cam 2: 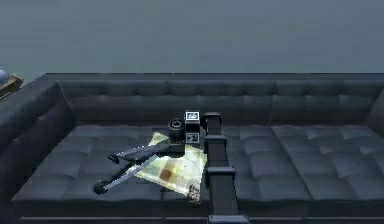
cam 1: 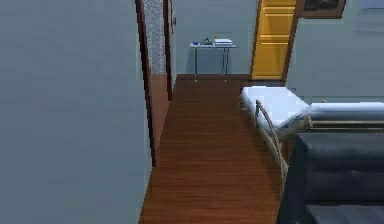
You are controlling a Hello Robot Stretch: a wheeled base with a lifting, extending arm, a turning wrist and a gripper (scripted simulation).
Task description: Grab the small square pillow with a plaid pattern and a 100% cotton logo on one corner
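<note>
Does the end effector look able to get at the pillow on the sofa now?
Probably yes: the end effector is at the pale pillow on the sofa seat, and nothing stands between them. Whether they touch, I cannot tell.

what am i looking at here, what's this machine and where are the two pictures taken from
It is a wheeled robot with one reaching arm. The forward view looks ahead: a wooden floor leads to a small table and an orange door, with a white bed at its right. The arm side view looks sideways: the dark arm reaches over a black sofa, its jaws at a pale patterned pillow lying on the seat. Whether the jaws hold it cannot be told.
</note>
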